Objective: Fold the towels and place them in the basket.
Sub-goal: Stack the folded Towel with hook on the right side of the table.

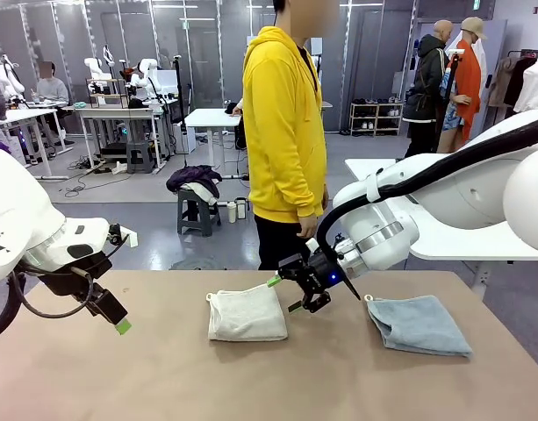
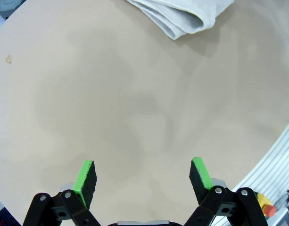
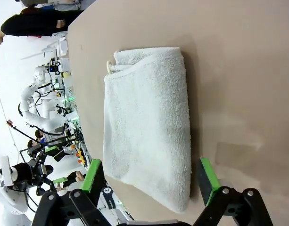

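Observation:
A folded cream-white towel (image 1: 247,314) lies at the table's middle, and it spreads lengthwise in the right wrist view (image 3: 146,127). My right gripper (image 1: 290,294) hovers open just off that towel's right edge, its green pads (image 3: 208,175) straddling the near end of the cloth (image 3: 149,179) without touching it. A folded pale grey-blue towel (image 1: 419,324) rests at the right of the table. My left gripper (image 1: 121,324) hangs open above the bare left side, nothing between its fingers (image 2: 85,176). A corner of the cream-white towel (image 2: 177,16) lies far ahead of it. The basket is out of view.
A person in a yellow hoodie (image 1: 284,132) stands at the table's far edge behind the cream towel. The tan tabletop (image 1: 251,377) is bare along its front. An aluminium rail and a red button (image 2: 267,207) mark the table's edge near my left gripper.

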### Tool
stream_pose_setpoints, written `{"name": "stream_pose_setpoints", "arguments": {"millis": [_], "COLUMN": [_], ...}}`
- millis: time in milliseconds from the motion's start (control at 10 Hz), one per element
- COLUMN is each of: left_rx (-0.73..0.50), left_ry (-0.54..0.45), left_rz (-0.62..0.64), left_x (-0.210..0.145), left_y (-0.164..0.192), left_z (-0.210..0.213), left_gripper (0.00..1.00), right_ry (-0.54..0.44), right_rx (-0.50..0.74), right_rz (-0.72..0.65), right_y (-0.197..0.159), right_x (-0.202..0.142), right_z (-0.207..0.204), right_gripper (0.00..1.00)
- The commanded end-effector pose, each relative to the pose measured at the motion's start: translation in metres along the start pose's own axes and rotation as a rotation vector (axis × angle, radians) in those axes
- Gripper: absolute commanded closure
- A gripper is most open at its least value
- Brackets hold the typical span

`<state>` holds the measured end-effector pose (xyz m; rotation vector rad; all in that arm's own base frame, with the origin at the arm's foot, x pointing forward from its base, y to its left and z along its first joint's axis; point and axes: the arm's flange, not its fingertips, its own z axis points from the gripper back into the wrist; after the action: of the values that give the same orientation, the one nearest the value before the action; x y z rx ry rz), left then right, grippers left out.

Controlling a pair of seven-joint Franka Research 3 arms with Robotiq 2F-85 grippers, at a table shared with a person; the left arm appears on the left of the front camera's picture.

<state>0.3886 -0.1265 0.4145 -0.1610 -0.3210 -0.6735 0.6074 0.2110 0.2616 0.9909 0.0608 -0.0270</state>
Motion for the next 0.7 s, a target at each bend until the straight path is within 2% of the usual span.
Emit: {"name": "stream_pose_setpoints", "arguments": {"millis": [0, 300, 600], "left_rx": [0.012, 0.012, 0.012], "left_ry": [0.01, 0.01, 0.01], "left_rz": [0.008, 0.008, 0.008], "left_x": [0.002, 0.002, 0.002], "left_y": [0.0, 0.0, 0.0], "left_z": [0.0, 0.0, 0.0], "left_gripper": [0.0, 0.0, 0.0], "right_ry": [-0.001, 0.015, 0.034], "right_rx": [0.009, 0.019, 0.081], "right_rz": [0.015, -0.002, -0.02], "right_y": [0.0, -0.004, -0.005], "right_x": [0.008, 0.004, 0.0], "right_z": [-0.008, -0.02, -0.03], "right_gripper": [0.0, 0.0, 0.0]}}
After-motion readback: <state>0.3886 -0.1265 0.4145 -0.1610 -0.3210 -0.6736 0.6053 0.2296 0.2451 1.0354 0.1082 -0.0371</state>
